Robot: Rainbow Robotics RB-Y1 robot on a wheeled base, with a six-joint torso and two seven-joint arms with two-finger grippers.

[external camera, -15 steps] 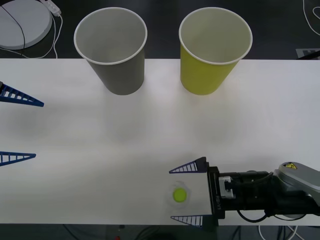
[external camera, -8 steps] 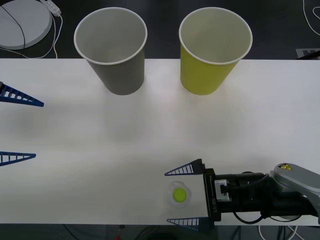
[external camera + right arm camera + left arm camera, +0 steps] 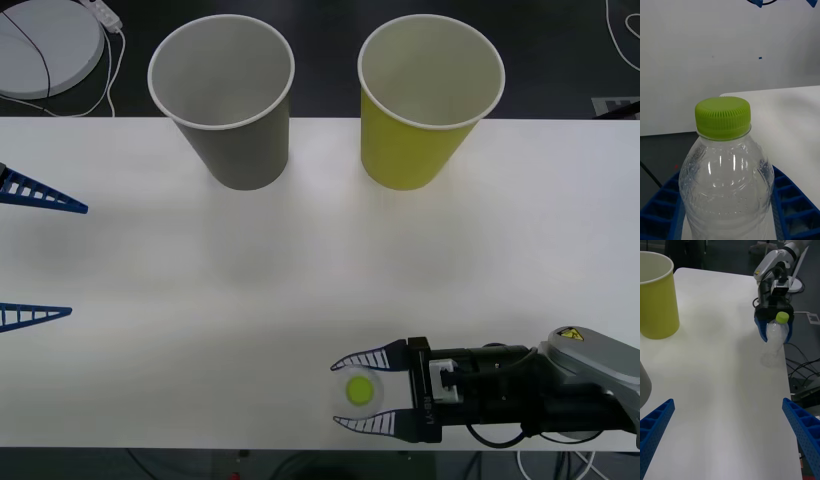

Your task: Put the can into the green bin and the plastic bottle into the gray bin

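Right gripper (image 3: 362, 391) grips the upright plastic bottle (image 3: 359, 391) at the table's (image 3: 300, 260) near edge. Left gripper (image 3: 40, 260) waits wide open at far left. Gray bin (image 3: 225, 100) and green bin (image 3: 425, 100) stand far side.

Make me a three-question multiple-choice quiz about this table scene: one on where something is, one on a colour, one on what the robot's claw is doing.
1. Where does the plastic bottle stand?
A. near edge of the table
B. inside the gray bin
C. beside the green bin

2. What colour is its cap?
A. white
B. lime green
C. blue

3. The right end effector is:
A. wide open, far away
B. closed on the bottle
C. inside a cup

Answers: 1 A, far from the gray bin and green bin; 2 B, clear in the right wrist view; 3 B, both fingers press its sides.
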